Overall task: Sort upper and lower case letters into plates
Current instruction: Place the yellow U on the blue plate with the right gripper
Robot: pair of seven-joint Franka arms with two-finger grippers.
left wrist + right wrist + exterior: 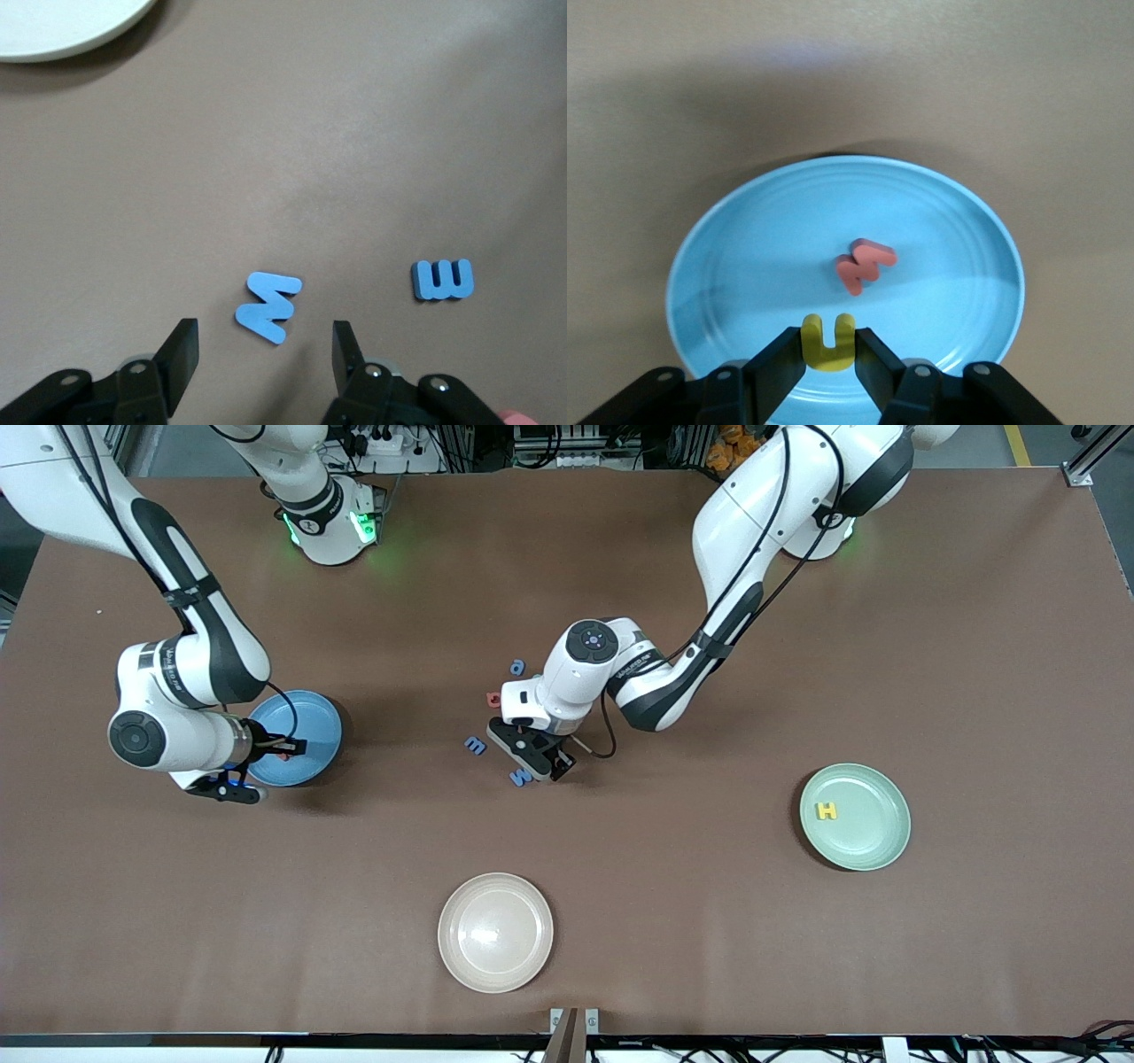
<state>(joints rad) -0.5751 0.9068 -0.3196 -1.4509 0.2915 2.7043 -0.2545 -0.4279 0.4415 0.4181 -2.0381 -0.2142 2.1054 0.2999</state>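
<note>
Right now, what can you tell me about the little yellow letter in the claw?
The yellow letter u is small, chunky and looks like matte foam or plastic, with two stubby arms and a rounded base. The right claw pinches it on both sides, holding it over the blue plate, near the plate's middle. A red letter already lies in that plate; they do not touch.
</note>
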